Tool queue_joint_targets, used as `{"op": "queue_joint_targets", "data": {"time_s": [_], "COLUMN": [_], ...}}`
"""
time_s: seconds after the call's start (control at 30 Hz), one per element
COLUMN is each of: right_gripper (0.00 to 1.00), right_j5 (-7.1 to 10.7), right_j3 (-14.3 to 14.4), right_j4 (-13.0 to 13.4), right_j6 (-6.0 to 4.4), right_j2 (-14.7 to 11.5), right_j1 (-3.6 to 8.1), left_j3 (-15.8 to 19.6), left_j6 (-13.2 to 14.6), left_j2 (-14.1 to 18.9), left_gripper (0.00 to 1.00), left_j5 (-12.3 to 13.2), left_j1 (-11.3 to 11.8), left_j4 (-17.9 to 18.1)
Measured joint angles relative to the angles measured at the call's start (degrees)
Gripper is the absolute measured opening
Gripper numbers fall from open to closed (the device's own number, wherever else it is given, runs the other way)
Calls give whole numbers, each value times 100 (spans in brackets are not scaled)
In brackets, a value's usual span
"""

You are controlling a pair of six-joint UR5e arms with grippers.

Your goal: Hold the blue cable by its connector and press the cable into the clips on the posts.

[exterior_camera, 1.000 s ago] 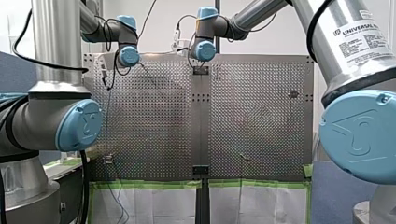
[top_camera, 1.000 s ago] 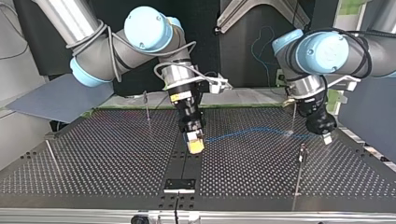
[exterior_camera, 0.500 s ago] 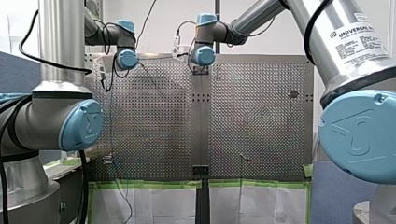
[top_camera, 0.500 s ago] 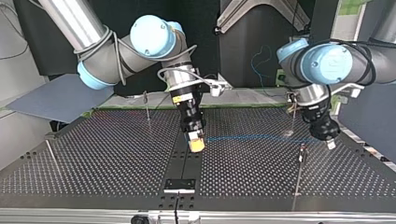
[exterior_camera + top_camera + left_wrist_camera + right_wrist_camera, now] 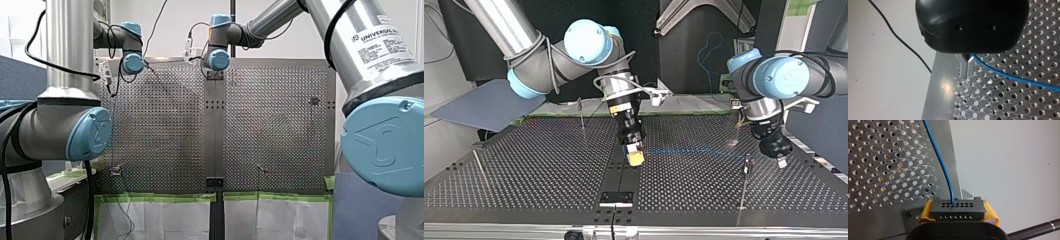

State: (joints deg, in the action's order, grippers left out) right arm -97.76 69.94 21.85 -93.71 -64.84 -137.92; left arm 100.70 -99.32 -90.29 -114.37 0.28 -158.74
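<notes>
Blue cable (image 5: 941, 162) plugged into the black connector (image 5: 957, 208), itself clamped between the yellow-padded fingers (image 5: 990, 213) of my right gripper (image 5: 635, 158). Stretched from there low over the table (image 5: 549, 170) to my left gripper (image 5: 780, 159), metal fingers (image 5: 967, 65) pinched together on it. Both arms angled steeply down toward the table.

The housing of our left gripper (image 5: 967, 61) hides where the blue cable (image 5: 1008, 75) ends; that of our right gripper (image 5: 957, 208) covers the connector (image 5: 958, 213) on its six-o'clock side
</notes>
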Motion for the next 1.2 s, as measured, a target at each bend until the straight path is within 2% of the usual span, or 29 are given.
{"op": "queue_joint_targets", "data": {"time_s": [0.13,0.5,0.8,1.03,1.2], "right_gripper": [0,0,0,0,0], "right_j5": [-5,-22,-48,-12,50], "right_j3": [-1,-2,-10,-93,-160], "right_j4": [-1,-3,-3,2,7], "right_j6": [0,0,1,11,19], "right_j2": [5,23,62,247,345], "right_j1": [15,72,217,332,396], "left_j3": [-65,-205,-485,-629,-642], "left_j6": [-5,-141,-316,-433,-514], "left_j2": [-25,-136,-357,-702,-797], "left_gripper": [0,0,0,0,0], "left_j5": [85,563,836,902,1015], "left_j1": [67,290,329,396,472], "left_j4": [47,169,196,230,294]}}
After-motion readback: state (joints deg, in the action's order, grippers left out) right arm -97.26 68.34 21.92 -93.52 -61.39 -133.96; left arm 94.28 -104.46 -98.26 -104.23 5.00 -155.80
